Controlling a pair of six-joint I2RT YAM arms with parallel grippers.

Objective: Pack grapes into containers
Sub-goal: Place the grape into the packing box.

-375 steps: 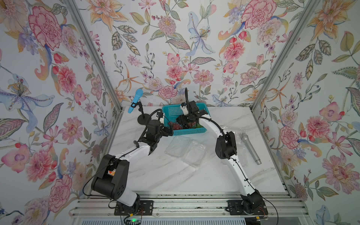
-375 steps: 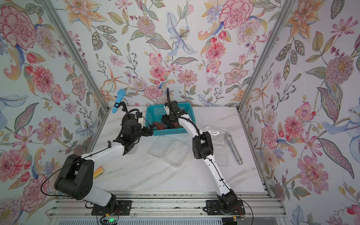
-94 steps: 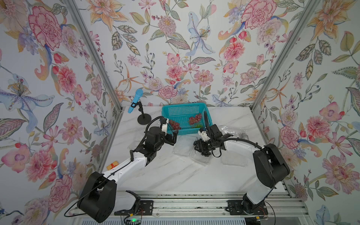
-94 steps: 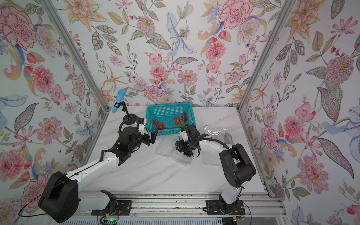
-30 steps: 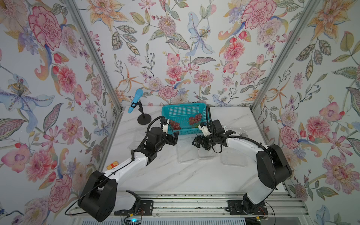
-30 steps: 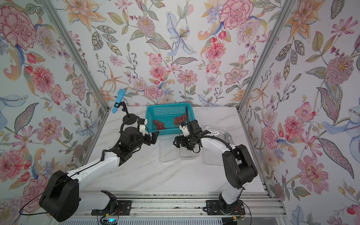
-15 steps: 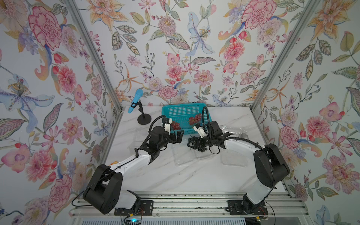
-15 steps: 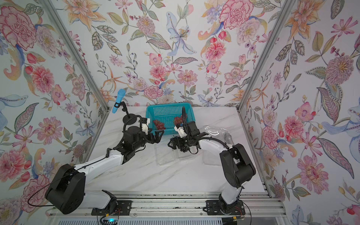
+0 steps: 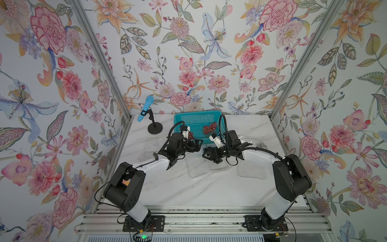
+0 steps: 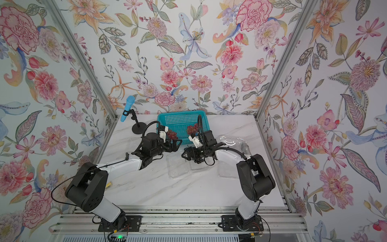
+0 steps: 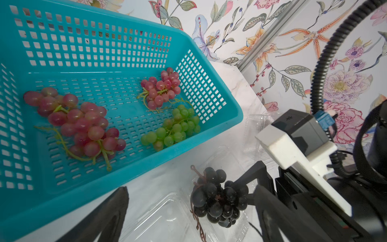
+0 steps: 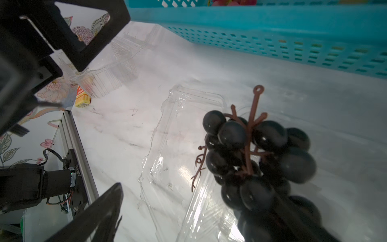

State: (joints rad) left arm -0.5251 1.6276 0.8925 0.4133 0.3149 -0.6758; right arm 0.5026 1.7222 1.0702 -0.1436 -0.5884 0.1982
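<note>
The basket (image 9: 196, 120) stands at the back of the table (image 9: 188, 188) with three bunches (image 11: 83, 125) in it. Before it lies an open box (image 9: 198, 168) with one bunch (image 11: 217, 201) inside. Another box (image 9: 251, 171) lies right of that.

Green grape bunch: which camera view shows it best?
The left wrist view: the green grape bunch lies whole and sharp in a corner of the teal basket. In both top views no green shows in the basket. The right wrist view shows mostly the table, the clear box and the black grape bunch.
</note>
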